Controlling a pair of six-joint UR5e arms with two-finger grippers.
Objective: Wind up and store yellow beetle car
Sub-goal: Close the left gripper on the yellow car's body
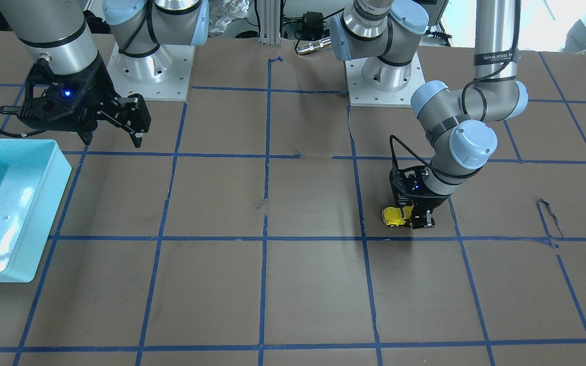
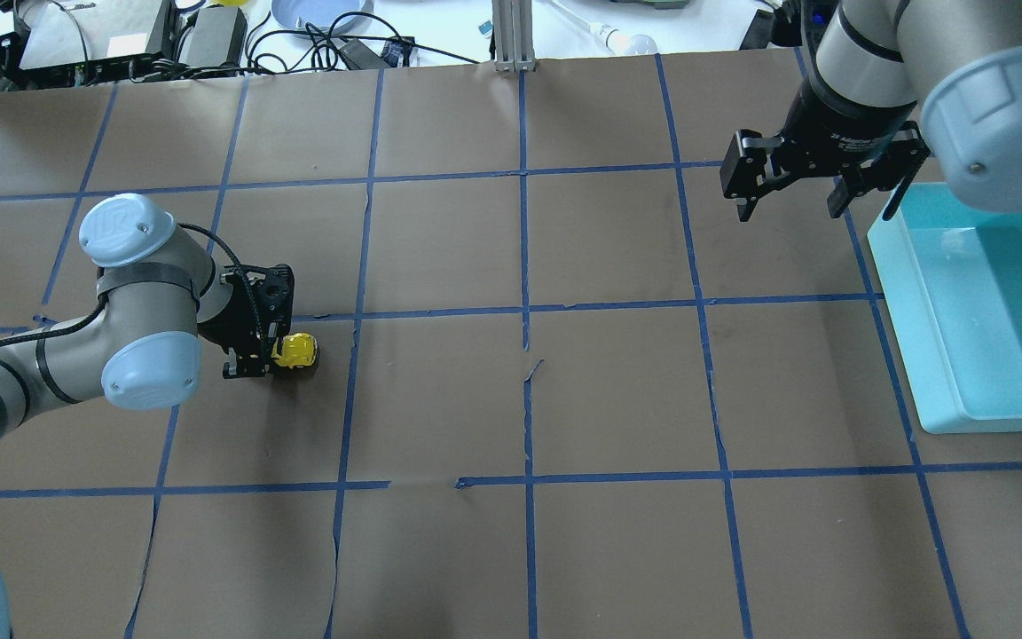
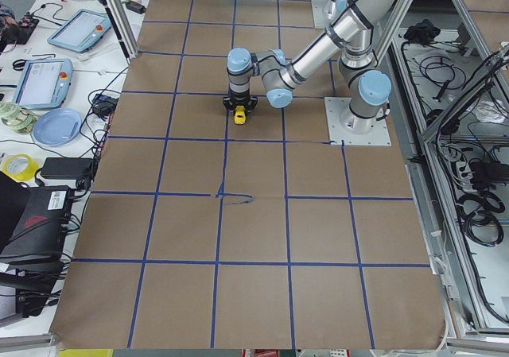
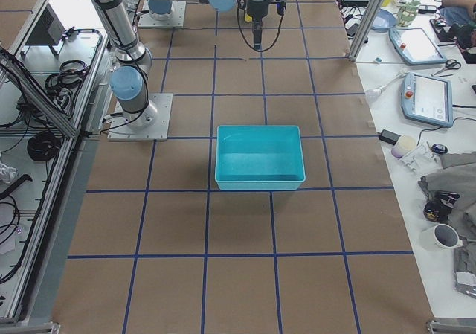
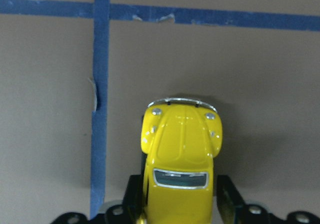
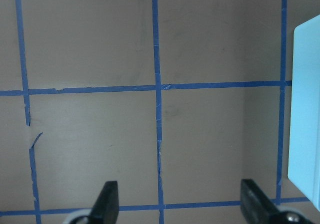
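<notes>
The yellow beetle car (image 2: 296,350) sits on the brown table surface on the robot's left side. My left gripper (image 2: 264,355) is low at the table and shut on the car's rear half. The left wrist view shows the car (image 5: 181,149) between the two fingers (image 5: 133,196), its nose pointing away. The front view shows the car (image 1: 393,216) and the left gripper (image 1: 415,219). My right gripper (image 2: 790,191) hangs open and empty above the table beside the teal bin (image 2: 990,311); its fingertips (image 6: 107,199) stand wide apart.
The teal bin (image 1: 3,203) is empty and stands at the table's right end (image 4: 260,158). Blue tape lines (image 2: 524,311) form a grid on the brown surface. Arm bases (image 1: 384,76) stand at the robot's edge.
</notes>
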